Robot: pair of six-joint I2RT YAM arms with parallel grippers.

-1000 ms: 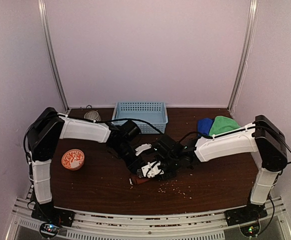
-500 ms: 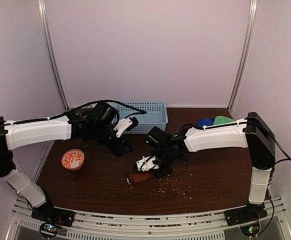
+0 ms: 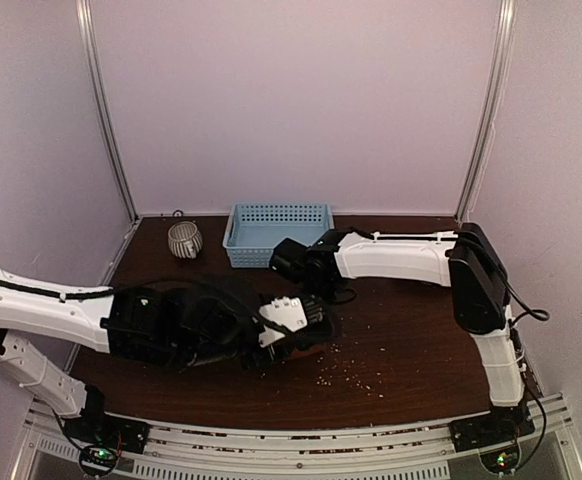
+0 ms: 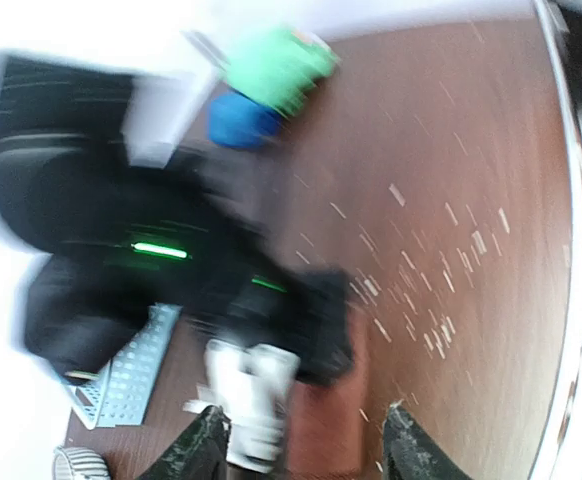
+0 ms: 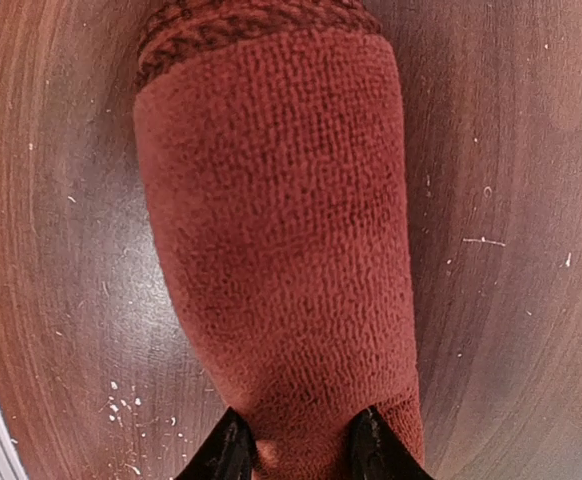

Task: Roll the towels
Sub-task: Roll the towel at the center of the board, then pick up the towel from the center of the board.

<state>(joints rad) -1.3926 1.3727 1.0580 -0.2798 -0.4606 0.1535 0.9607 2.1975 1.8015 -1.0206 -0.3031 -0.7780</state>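
On the table (image 5: 491,300), right fingers (image 5: 229,452) pinch one end of the rust-red towel (image 5: 271,230), left fingers (image 4: 203,452) spread; we judge it soft, hold mid-roll.

Three towels are counted: one rust-red towel (image 5: 271,230), rolled, between the fingertips of the right gripper (image 5: 299,452); one green towel (image 4: 276,65) and one blue towel (image 4: 241,120), side by side, well ahead of the left gripper (image 4: 306,450). One lattice basket (image 3: 279,232) and one striped cup (image 3: 184,239) are listed beyond both grippers. Two grippers are counted.
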